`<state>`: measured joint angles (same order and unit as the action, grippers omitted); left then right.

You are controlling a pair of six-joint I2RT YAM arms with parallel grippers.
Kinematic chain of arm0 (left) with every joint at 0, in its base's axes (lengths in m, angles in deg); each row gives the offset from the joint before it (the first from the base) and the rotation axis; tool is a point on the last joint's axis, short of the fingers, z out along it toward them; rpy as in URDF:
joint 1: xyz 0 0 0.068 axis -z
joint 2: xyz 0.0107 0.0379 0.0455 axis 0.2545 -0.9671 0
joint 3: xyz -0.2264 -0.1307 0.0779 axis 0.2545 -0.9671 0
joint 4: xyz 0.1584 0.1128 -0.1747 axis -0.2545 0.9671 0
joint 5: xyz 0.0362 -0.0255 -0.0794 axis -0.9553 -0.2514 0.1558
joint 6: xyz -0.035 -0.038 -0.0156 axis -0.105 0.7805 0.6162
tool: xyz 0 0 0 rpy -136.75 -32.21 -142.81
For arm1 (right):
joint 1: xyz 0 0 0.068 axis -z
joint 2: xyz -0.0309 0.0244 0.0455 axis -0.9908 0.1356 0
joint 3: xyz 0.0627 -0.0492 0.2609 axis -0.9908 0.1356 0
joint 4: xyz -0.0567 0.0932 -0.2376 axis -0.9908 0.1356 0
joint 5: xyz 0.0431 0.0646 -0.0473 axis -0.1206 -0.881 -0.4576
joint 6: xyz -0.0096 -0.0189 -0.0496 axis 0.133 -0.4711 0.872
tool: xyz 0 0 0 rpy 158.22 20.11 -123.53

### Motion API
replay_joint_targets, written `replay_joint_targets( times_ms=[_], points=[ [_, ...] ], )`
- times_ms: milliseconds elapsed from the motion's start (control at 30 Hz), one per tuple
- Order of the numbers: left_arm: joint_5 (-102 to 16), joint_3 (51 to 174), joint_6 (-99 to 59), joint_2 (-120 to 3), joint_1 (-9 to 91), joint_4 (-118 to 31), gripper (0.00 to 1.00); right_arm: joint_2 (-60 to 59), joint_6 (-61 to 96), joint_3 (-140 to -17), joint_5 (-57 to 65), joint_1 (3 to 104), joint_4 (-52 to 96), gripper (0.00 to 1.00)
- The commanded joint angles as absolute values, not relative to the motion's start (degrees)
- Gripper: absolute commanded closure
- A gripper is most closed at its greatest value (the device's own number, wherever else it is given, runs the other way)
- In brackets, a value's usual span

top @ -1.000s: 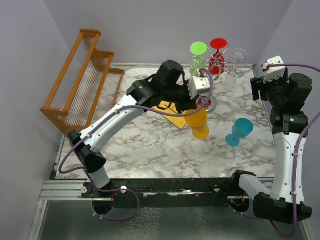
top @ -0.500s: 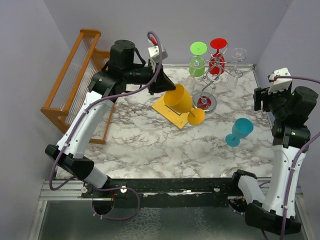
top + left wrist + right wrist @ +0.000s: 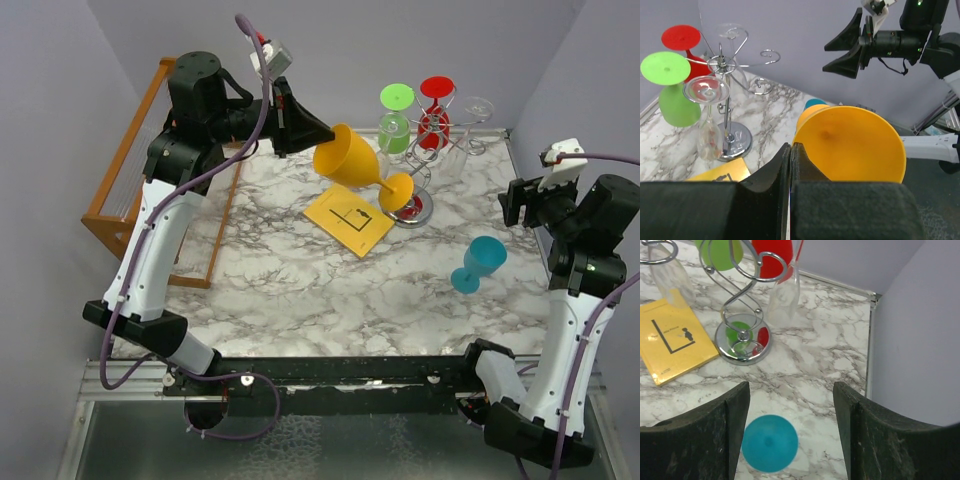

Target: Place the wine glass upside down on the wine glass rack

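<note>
Two arms in play here, only one doing any carrying. The left pincer [image 3: 312, 134] is clamped tight on the rim of the orange wine glass [image 3: 352, 160], fingers [image 3: 775, 175] squeezed together with just the thin wall of the bowl between them. That glass is up in the air, tipped over nearly sideways, off to the left of the wine glass rack [image 3: 416, 207] in the overhead view. Its open mouth faces back at the pincer and its foot points toward the rack's twisted stem. From above the foot overlaps the stem, but honestly can't tell if they touch. The wrist view looks sideways into the bowl [image 3: 852, 145], with the rack [image 3: 726, 107] off to the left.

Already hanging upside down on the rack's curled arms: a green glass [image 3: 395, 118], a red glass [image 3: 435, 108] and a couple of clear glasses [image 3: 468, 128].

On the marble counter [image 3: 300, 290], a yellow card [image 3: 349, 219] lies flat just beside the rack's shiny round base. A teal glass [image 3: 479, 264] stands on the near-right side of the rack, well clear of it. The right pincer [image 3: 517, 200] hovers to the right of the rack with its fingers spread wide and nothing in them; its own camera shows the teal glass [image 3: 769, 443] down between the fingers. An orange wooden rack [image 3: 150, 150] sits far to the left.
</note>
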<state>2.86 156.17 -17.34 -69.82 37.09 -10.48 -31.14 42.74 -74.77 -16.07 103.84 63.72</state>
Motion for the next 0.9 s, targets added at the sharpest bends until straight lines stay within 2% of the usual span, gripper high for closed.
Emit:
replay_joint_targets(
  times_ms=[0, 367, 533, 867],
  points=[
    [1.1, 159.1, -10.7, -71.4, 37.1, -15.9, 1.0, -30.8, 40.6, -77.1, -23.2, 104.2, 64.7, 0.34],
    [-12.4, 160.2, -8.4, -71.4, 37.1, -19.8, 1.0, -27.0, 29.4, -85.9, -41.9, 104.2, 58.2, 0.34],
    [-14.9, 160.3, -6.2, -72.2, 37.1, -22.0, 1.0, -23.5, 23.1, -90.2, -49.6, 104.2, 54.8, 0.35],
    [-14.8, 162.2, -1.9, -75.0, 37.2, -27.1, 1.0, -16.4, 2.7, -92.8, -53.9, 103.8, 38.5, 0.39]
  ],
)
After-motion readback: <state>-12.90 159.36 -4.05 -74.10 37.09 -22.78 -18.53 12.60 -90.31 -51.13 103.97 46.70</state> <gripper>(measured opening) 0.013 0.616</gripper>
